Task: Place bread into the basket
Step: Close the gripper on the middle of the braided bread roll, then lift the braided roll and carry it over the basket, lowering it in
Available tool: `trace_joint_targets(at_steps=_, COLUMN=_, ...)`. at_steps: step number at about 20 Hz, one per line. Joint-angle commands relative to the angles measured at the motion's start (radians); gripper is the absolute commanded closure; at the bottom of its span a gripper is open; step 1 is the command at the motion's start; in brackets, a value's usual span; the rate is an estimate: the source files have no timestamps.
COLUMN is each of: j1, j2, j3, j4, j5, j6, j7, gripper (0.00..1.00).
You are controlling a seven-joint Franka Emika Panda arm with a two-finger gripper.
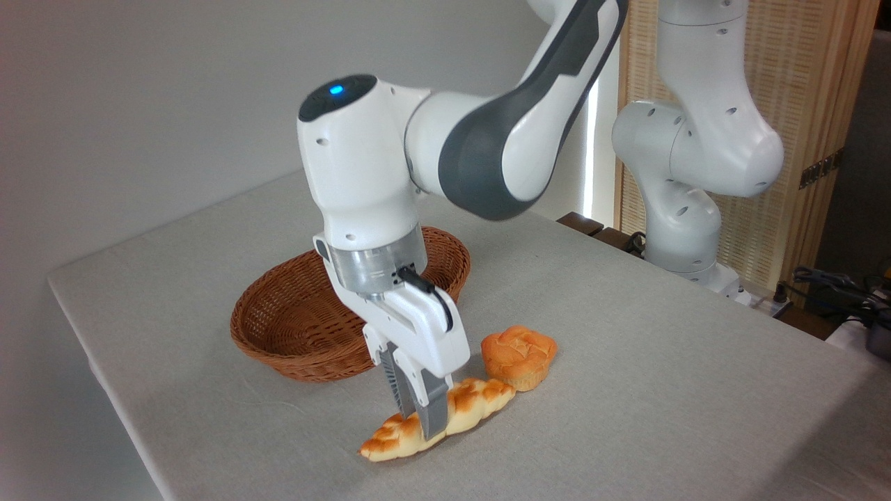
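The bread (479, 401), a long braided loaf with browned patches, lies on the grey tablecloth at the front, just in front of the basket. My gripper (416, 416) points straight down over the loaf's middle. One finger stands on each side of it, drawn in against its flanks. The loaf still rests on the cloth, and the fingers hide its middle. The basket (278, 351), oval reddish-brown wicker, stands behind and to the left of the gripper with nothing showing inside. The gripper's body covers part of its right rim.
A small round orange bun (519, 356) sits right beside the loaf's far end. The table's front-left edge (139, 424) runs near the loaf. The arm's base (686, 229) rises at the back right, with cables (835, 285) beyond.
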Motion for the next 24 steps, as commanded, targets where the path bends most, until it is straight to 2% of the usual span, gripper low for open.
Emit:
trace_joint_targets(at_steps=1, j1=0.002, j2=-0.01, j3=0.008, j4=0.093, j5=-0.002, j6=-0.119, j7=0.021, gripper=0.72)
trace_joint_targets(at_steps=6, j1=0.004, j2=-0.017, j3=0.01, j4=0.238, j5=-0.013, j6=-0.274, j7=0.021, gripper=0.71)
trace_joint_targets(at_steps=7, j1=0.004, j2=-0.022, j3=0.008, j4=0.26, j5=-0.043, j6=-0.311, j7=0.018, gripper=0.71)
trace_joint_targets(at_steps=10, j1=0.002, j2=-0.039, j3=-0.011, j4=0.303, j5=-0.184, j6=-0.385, j7=-0.022, gripper=0.7)
trace_joint_targets(at_steps=12, j1=0.002, j2=-0.052, j3=-0.053, j4=0.305, j5=-0.22, j6=-0.397, j7=-0.094, gripper=0.67)
trace_joint_targets(at_steps=16, j1=-0.002, j2=-0.042, j3=-0.183, j4=0.3, j5=-0.227, j6=-0.379, j7=-0.228, gripper=0.65)
trace_joint_targets(at_steps=19, j1=-0.005, j2=-0.04, j3=-0.246, j4=0.299, j5=-0.229, j6=-0.35, j7=-0.271, gripper=0.58)
trace_joint_targets(at_steps=22, j1=-0.025, j2=-0.008, j3=-0.284, j4=0.288, j5=-0.217, j6=-0.258, j7=-0.306, gripper=0.5)
trace_joint_targets(at_steps=23, j1=-0.034, j2=0.004, j3=-0.283, j4=0.288, j5=-0.215, j6=-0.23, j7=-0.318, gripper=0.43)
trace_joint_targets(at_steps=24, j1=-0.042, j2=0.015, j3=-0.285, j4=0.288, j5=-0.212, j6=-0.207, j7=-0.329, gripper=0.31)
